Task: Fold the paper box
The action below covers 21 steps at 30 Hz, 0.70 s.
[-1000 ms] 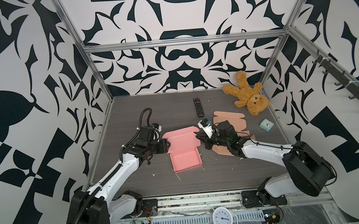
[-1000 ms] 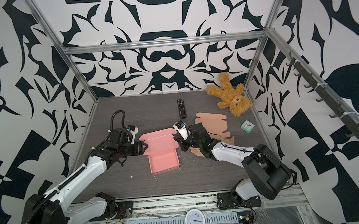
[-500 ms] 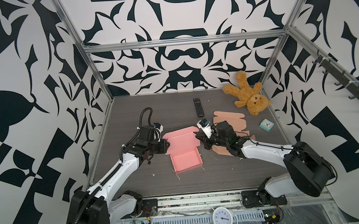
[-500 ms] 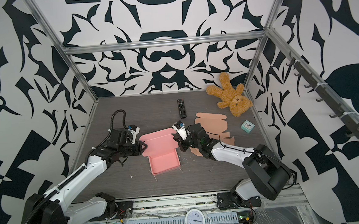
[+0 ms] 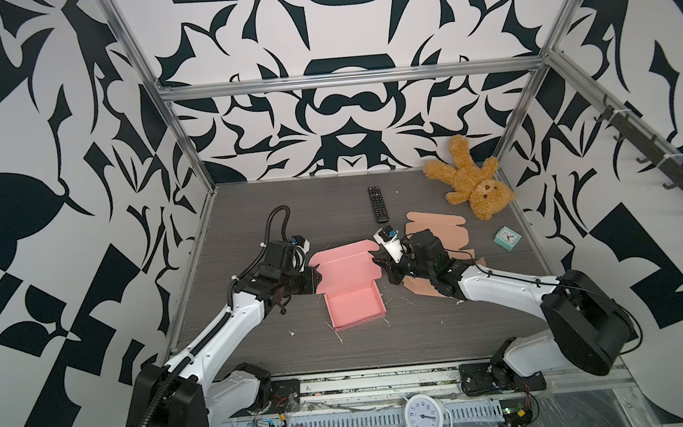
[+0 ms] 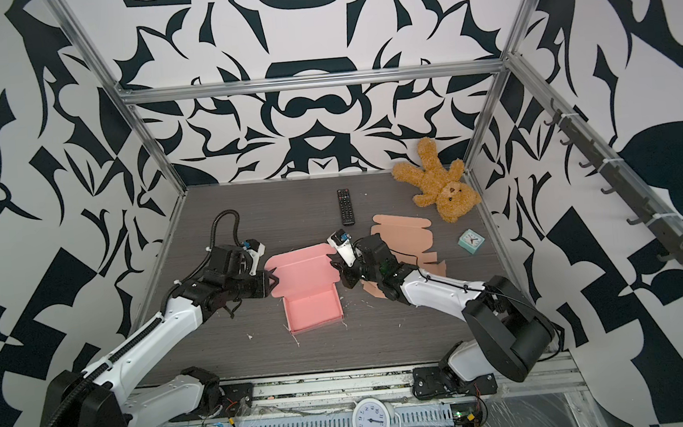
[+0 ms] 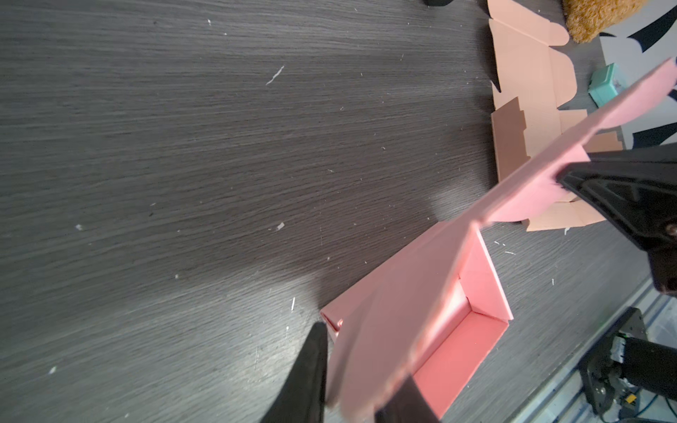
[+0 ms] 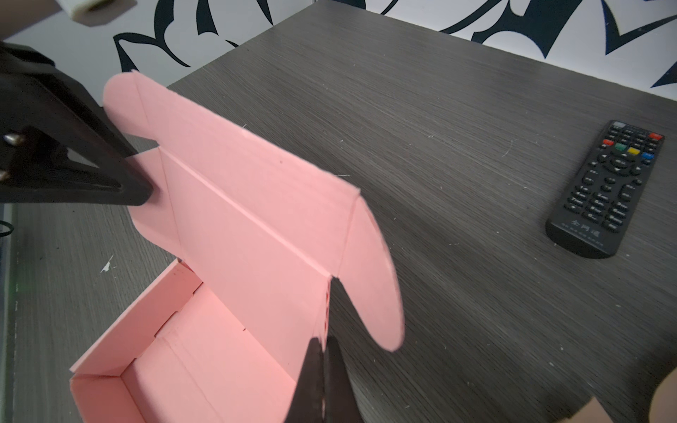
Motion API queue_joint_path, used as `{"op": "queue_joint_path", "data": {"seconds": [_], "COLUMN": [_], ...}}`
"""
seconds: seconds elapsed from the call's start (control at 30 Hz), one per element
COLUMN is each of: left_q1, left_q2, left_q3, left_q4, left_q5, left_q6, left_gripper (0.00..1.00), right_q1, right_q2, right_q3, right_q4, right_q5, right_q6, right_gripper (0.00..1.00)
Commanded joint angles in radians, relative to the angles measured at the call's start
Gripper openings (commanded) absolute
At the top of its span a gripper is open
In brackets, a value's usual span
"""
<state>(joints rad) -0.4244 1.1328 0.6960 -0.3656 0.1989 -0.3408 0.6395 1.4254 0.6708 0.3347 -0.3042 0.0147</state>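
A: What did the top views show?

B: In both top views a pink paper box (image 5: 353, 310) sat mid-way across a dark table (image 5: 424, 333). Its tray was open and its lid (image 5: 344, 264) was tilted up behind. The left gripper (image 5: 313, 277) was at the lid's left edge and the right gripper (image 5: 381, 263) at its right edge. A second before, the left jaws had stood wider beside that edge. By this moment they had drawn in around the side flap.

A: And the left wrist view?

B: The flap (image 7: 366, 348) ran between the two left fingers (image 7: 311, 373), which were still closing on it. Across the lid, the right gripper (image 7: 562, 181) was clamped on the far side. Beyond lay a flat cardboard blank (image 7: 527, 91).

A: The right wrist view?

B: The right fingers (image 8: 315, 384) were pressed together on the lid's (image 8: 249, 205) edge, beside its rounded flap. The left gripper (image 8: 144, 194) was closing around the opposite flap. A remote control (image 8: 615, 186) lay well apart on the table.

A: What did that mean for the folding?

B: Probably that the right side of the lid was now held and the left soon would be. The arms could then swing it forward over the tray together and tuck the flaps in. The lid was not yet closed.
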Motion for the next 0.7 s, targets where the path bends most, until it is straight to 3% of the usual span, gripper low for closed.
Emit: {"op": "queue_joint_path", "data": {"seconds": [0.0,0.3,0.67], "left_q1": [0.003,-0.001,-0.017], "left_q2": [-0.015,-0.018,0.046], "left_q3": [0.026,0.043,0.104], "left_q4": [-0.034,-0.050,0.018], "left_q5": [-0.006,-0.018,-0.025], "left_q6": [0.009,0.009,0.023], "left_gripper": [0.21,0.13,0.10], "right_q1": [0.007,0.019,0.066], "right_q2": [-0.021,-0.042,-0.027], "right_q3": [0.027,0.073,0.201], "right_q4": [-0.044,-0.109,-0.227], "right_q5": [0.025,0.060,0.209], "right_q6": [-0.015,0.011,0.063], "right_gripper": [0.00,0.00,0.00]}}
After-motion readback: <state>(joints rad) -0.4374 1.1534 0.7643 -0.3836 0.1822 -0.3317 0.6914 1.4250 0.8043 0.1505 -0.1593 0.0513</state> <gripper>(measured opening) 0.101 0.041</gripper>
